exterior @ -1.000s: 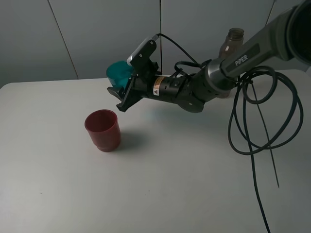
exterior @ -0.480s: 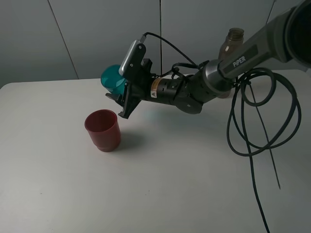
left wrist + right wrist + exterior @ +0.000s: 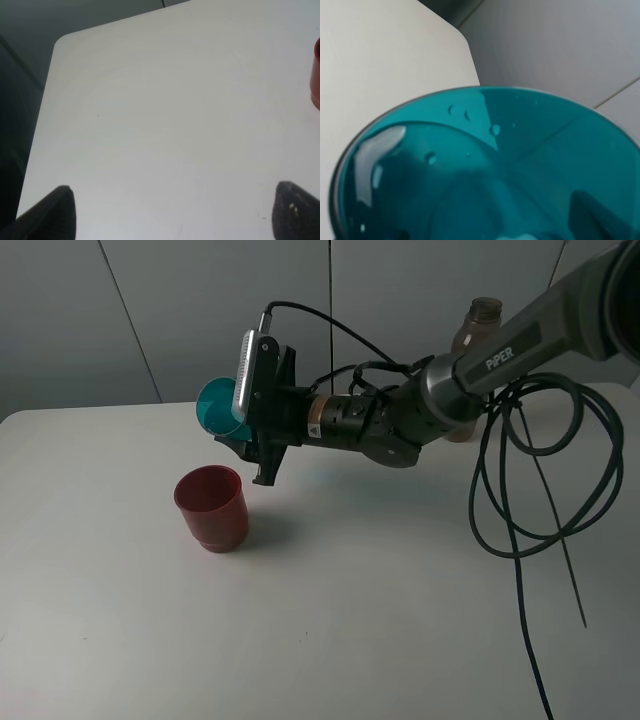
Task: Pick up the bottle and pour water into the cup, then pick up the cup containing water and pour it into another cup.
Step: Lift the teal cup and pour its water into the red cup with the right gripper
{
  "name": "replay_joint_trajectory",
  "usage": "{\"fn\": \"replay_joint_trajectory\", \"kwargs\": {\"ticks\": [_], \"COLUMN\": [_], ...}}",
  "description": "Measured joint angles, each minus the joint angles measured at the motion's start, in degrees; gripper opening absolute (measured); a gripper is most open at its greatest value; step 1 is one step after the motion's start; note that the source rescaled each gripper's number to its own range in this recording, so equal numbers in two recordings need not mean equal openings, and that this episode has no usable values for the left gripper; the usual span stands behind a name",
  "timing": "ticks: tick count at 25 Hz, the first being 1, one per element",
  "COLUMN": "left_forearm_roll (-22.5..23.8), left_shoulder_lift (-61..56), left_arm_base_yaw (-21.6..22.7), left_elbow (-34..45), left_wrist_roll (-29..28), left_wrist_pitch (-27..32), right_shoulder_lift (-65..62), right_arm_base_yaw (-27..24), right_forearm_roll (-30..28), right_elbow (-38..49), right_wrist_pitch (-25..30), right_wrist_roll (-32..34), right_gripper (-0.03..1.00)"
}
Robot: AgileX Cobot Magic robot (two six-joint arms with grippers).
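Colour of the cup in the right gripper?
Translucent teal-blue. The cup shows best in the right wrist view, droplets on its wall.

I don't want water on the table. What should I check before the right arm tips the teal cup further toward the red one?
1. Right gripper shut on the teal cup: ok.
2. Red cup upright, mouth unobstructed: ok.
3. Teal rim over the red cup's mouth: cannot tell; it looks offset in the high view.
4. Water left in the teal cup: cannot tell; only droplets show on its wall.
5. Left gripper open, empty, clear of both cups: ok.
6. Bottle upright behind the arm: ok.
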Motion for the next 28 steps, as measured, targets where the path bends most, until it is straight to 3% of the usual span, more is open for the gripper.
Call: {"fn": "replay_joint_trajectory", "kwargs": {"ticks": [9,17,28], "left_forearm_roll": [0.0,0.0,0.0], "left_shoulder_lift": [0.0,0.0,0.0], "left_arm_base_yaw": [0.0,0.0,0.0], "left_elbow": [0.0,0.0,0.0], "left_wrist_roll": [0.0,0.0,0.0], "left_wrist_pitch": [0.0,0.0,0.0], "right_shoulder_lift": [-0.2,-0.2,-0.29], "right_arm_base_yaw": [1.18,1.28,1.28], "right_forearm_roll": [0.0,2.44,3.35], "right_elbow": [0.0,0.0,-0.4], "right_wrist_pitch": [-0.84,-1.26,-4.51], "right_wrist_roll": [-18.25,-27.69,-35.25], "right_gripper": [0.02,0.02,0.02]}}
